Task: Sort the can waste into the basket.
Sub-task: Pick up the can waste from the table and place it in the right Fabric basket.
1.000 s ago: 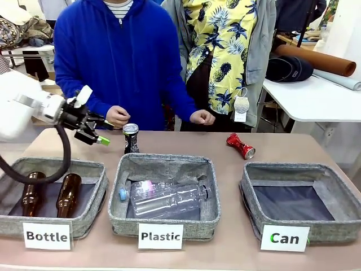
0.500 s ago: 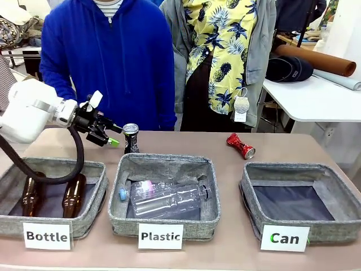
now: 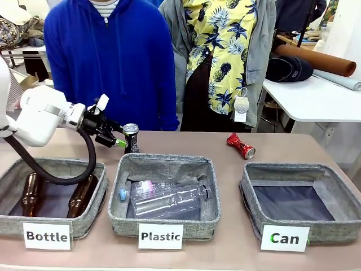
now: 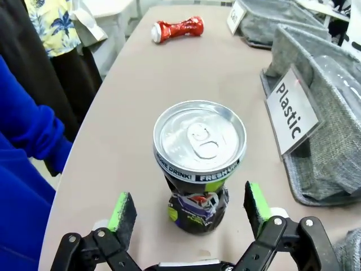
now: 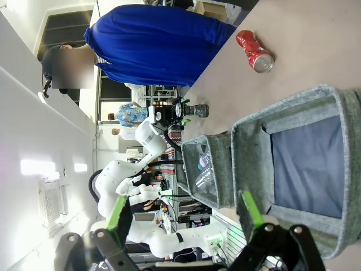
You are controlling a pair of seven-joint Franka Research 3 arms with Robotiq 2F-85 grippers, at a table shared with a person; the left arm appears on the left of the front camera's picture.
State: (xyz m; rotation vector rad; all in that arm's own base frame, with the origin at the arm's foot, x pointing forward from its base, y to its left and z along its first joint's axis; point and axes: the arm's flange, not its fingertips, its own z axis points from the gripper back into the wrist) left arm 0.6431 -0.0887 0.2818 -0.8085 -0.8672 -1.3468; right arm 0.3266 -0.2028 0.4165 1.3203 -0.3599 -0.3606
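Observation:
The slim dark can [image 3: 131, 138] with a silver top [image 4: 200, 135] stands upright behind the Plastic basket. My left gripper [image 3: 119, 142] is open just left of it. In the left wrist view the left gripper [image 4: 189, 206] has one green pad [image 4: 123, 210] on each side of the can's lower body, with gaps. The crushed red can [image 3: 241, 145] lies on its side at the back right, also the red can [image 4: 176, 29]. The grey basket labelled "Can" [image 3: 302, 169] holds nothing. My right gripper [image 5: 183, 210] is open off to the right of that Can basket [image 5: 293, 107].
The Plastic basket [image 3: 164, 162] holds clear bottles. The Bottle basket [image 3: 53, 164] holds two brown bottles and lies under my left arm. Two people stand at the far edge, one in a blue hoodie right behind the dark can. A white side table [image 3: 316, 99] is at the back right.
My left arm has swung right and brought its open gripper up to the dark can. The person in blue has drawn both hands back from the table.

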